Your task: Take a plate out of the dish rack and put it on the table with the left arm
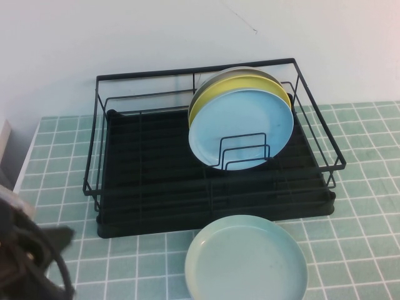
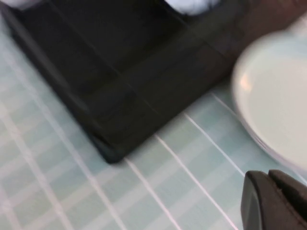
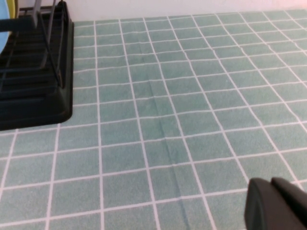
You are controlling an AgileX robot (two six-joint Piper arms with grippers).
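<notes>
The mint-green plate point(image 1: 245, 259) lies flat on the teal tiled table point(image 1: 365, 187), just in front of the black dish rack point(image 1: 156, 187). It also shows in the left wrist view point(image 2: 278, 96), beside the rack's tray corner point(image 2: 120, 76). The left arm point(image 1: 28, 250) is at the near left, clear of the plate. My left gripper point(image 2: 268, 175) is shut and empty above the tiles, a short way from the plate's rim. My right gripper point(image 3: 271, 181) is shut and empty over bare tiles, to the right of the rack point(image 3: 33, 96).
A sky-blue plate point(image 1: 240, 128) stands upright in the rack's dividers, with a yellow plate point(image 1: 209, 100) and another behind it. A white wall is behind the rack. The table's white edge point(image 1: 22, 169) runs along the left.
</notes>
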